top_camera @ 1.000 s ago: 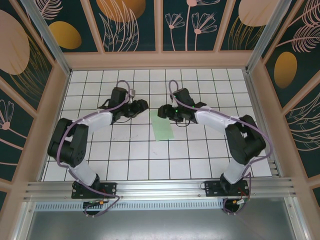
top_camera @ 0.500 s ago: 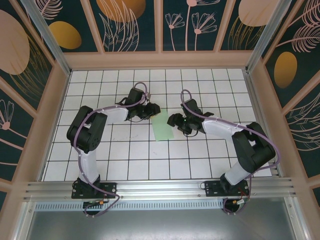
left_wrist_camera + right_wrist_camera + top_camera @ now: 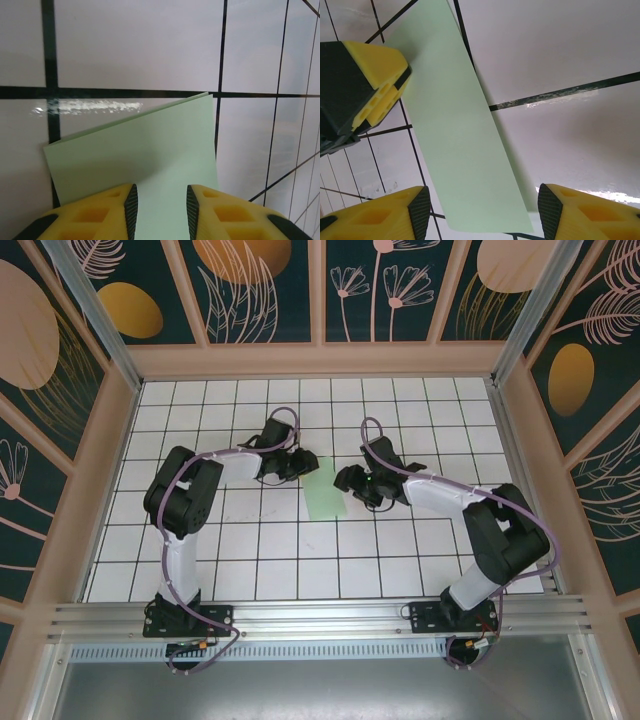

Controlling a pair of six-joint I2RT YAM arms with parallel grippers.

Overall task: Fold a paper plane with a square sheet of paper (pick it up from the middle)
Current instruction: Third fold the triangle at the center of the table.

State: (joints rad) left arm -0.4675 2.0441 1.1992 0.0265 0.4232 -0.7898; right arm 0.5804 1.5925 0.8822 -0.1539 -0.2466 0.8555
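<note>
The pale mint-green sheet of paper (image 3: 325,491) lies flat on the white grid table as a narrow rectangle, with a doubled edge at its far side (image 3: 150,145). My left gripper (image 3: 306,466) is low over the sheet's upper left edge. Its yellow fingers (image 3: 122,210) stand a little apart, with bare paper showing in the gap. My right gripper (image 3: 346,481) hovers at the sheet's right edge, open wide, and the paper (image 3: 465,140) runs between its two fingertips (image 3: 420,206). In the right wrist view the left gripper's yellow finger (image 3: 372,82) touches the sheet's far corner.
The tiled table (image 3: 400,540) is boxed in by wooden walls (image 3: 520,440) on three sides. An aluminium rail (image 3: 320,618) carrying both arm bases runs along the near edge. Purple cables loop over both arms.
The left gripper has moved right onto the paper's upper left edge and its jaws have narrowed. The right gripper has moved right and nearer, off the paper's top to its right edge.
</note>
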